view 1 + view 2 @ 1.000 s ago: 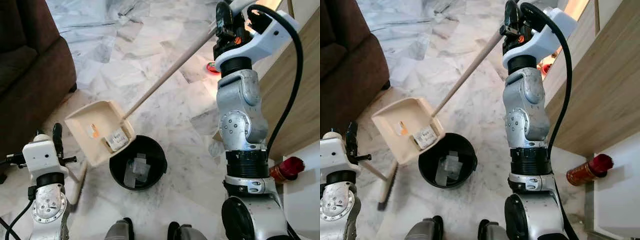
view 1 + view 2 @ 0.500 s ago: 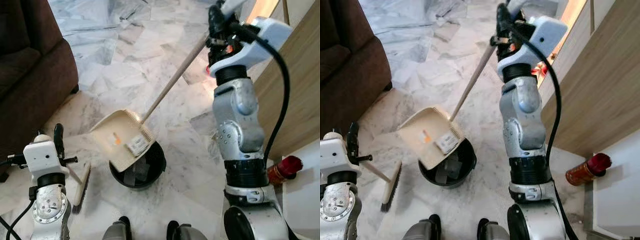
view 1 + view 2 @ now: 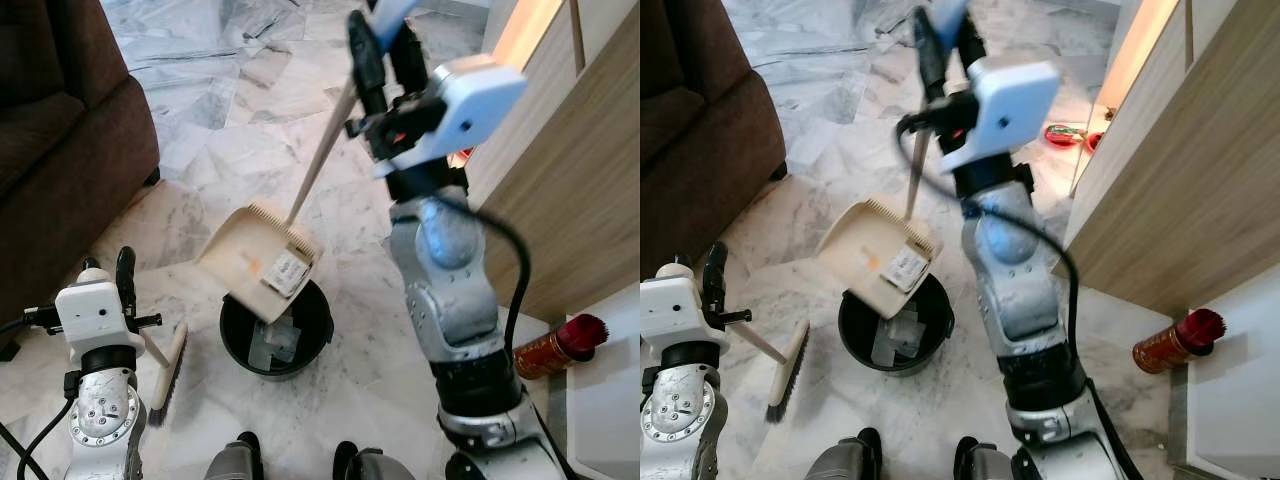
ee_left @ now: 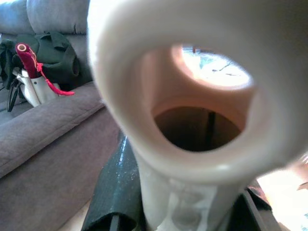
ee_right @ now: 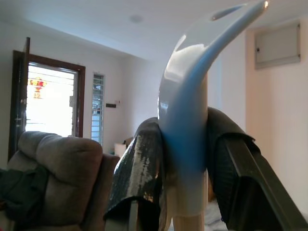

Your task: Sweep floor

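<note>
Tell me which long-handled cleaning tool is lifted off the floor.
The dustpan, held by the right gripper and tilted over the black bin. The broom in the left gripper rests its bristles on the floor.

We see two silver, jointed arms with round screwed joint covers and black collar rings. Each wrist carries a white boxy housing. A thick black cable loops along the right arm, a thinner one trails from the left. Claw fingers are black.
</note>
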